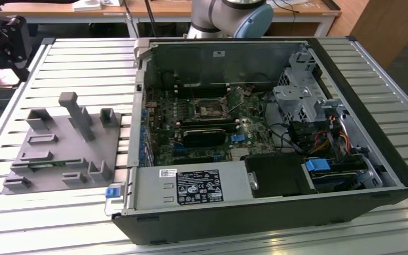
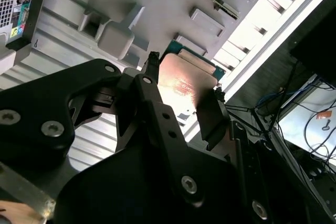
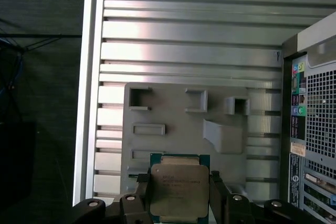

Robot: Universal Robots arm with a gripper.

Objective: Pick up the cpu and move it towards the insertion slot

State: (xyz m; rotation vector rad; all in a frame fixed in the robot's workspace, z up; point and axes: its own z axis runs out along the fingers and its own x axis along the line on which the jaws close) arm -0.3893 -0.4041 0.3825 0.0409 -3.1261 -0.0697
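Surface: slatted metal table (image 1: 83,58).
Jaws: I read them clamped on two opposite edges of the cpu (image 3: 178,187).
Chip face: silvery top shows in both wrist views.
Gripper (image 3: 180,205): over the grey tray (image 3: 173,108), near the table's edge.
Insertion slot (image 1: 210,110): inside the open computer case (image 1: 261,223), well apart from the tray.

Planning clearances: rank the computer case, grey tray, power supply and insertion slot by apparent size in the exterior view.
Largest to smallest:
1. computer case
2. grey tray
3. power supply
4. insertion slot
The grey tray and power supply sit at similar depth, so their order holds.
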